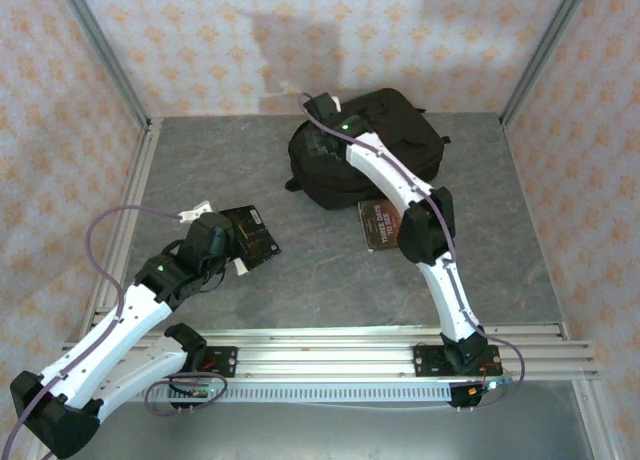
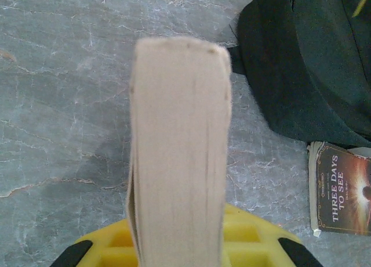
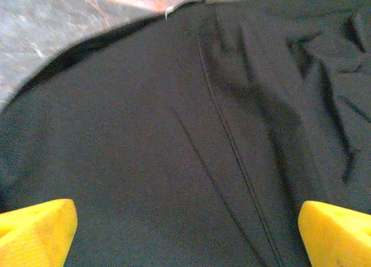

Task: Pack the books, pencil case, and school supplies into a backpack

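Black-covered paperback book (image 2: 179, 151) is clamped edge-on by the left gripper (image 1: 225, 248), near left over the grey marbled table (image 1: 330, 280). Large black fabric backpack (image 1: 410, 130) is located far right of it; the right gripper (image 3: 185, 226) is held wide-spread above that fabric.

black backpack (image 3: 174, 162), yellow jaws wide apart

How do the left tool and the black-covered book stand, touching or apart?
Touching. In the left wrist view the black-covered book sits clamped between the yellow fingers of the left tool, no gap.
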You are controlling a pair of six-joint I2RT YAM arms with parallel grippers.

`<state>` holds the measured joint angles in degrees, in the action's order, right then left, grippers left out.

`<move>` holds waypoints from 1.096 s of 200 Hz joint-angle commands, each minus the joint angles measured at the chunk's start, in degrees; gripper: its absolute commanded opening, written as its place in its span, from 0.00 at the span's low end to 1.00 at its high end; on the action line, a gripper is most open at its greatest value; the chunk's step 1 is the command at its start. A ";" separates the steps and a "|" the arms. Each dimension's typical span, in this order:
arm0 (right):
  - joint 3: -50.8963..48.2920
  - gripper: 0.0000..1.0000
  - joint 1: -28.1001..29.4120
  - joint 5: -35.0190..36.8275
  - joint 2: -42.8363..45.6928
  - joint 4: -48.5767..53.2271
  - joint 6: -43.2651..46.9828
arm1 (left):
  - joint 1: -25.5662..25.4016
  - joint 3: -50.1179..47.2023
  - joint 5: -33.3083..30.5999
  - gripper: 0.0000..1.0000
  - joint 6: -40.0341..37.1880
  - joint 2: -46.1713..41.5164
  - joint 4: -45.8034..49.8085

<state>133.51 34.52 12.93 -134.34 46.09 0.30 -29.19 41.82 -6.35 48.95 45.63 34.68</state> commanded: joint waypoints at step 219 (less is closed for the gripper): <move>-10.40 0.00 -8.33 -27.29 14.61 -5.25 -1.88 | 1.84 7.32 -2.91 0.00 -0.34 3.77 -11.99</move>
<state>124.66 25.76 -5.21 -125.36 39.88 -1.41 -28.32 44.58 -6.46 47.92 48.16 31.90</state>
